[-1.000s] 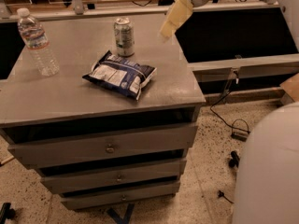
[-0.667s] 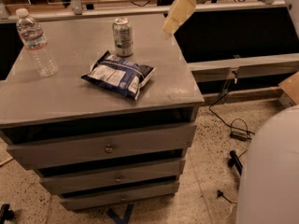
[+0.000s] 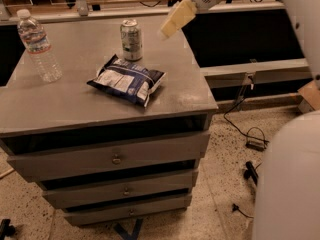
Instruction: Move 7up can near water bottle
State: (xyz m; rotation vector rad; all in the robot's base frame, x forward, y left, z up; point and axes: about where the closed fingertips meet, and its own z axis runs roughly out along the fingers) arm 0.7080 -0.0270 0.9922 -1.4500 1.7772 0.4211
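Note:
The 7up can (image 3: 131, 39) stands upright at the back middle of the grey cabinet top (image 3: 75, 104). The water bottle (image 3: 39, 45) stands upright near the top's left edge, well left of the can. My gripper (image 3: 176, 19) hangs in the air at the upper right, just right of the can and a little above it, not touching it. It holds nothing that I can see.
A dark blue-and-white snack bag (image 3: 126, 80) lies on the top just in front of the can. The cabinet has drawers (image 3: 116, 159) below. A dark bench (image 3: 250, 39) stands to the right, with cables (image 3: 247, 134) on the floor. The robot's white body (image 3: 290, 179) fills the lower right.
My gripper has moved a little to the left, closer to the can. The can, the bottle and the bag have not moved.

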